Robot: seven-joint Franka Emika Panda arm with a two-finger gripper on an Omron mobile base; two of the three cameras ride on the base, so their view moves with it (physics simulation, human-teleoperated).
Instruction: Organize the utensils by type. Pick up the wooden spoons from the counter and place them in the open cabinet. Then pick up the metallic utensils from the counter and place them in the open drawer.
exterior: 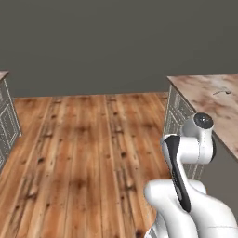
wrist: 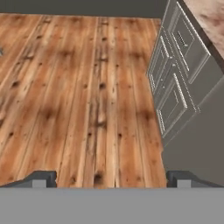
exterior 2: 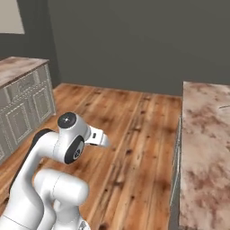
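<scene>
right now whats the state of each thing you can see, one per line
claw: open, empty, over bare floor
counter: to the arm's right, a thin grey utensil lying near its far end
utensil: flat on the counter, untouched
island cabinets: doors and drawers shut
floor: bare wood

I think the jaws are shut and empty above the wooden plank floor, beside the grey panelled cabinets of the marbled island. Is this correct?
Not quite: the jaws are open, not shut. In the hand view the two dark fingertips stand far apart at the bottom corners with nothing between them. The rest holds: the gripper is empty above the wooden plank floor, beside the grey panelled cabinets of the marbled island.
</scene>
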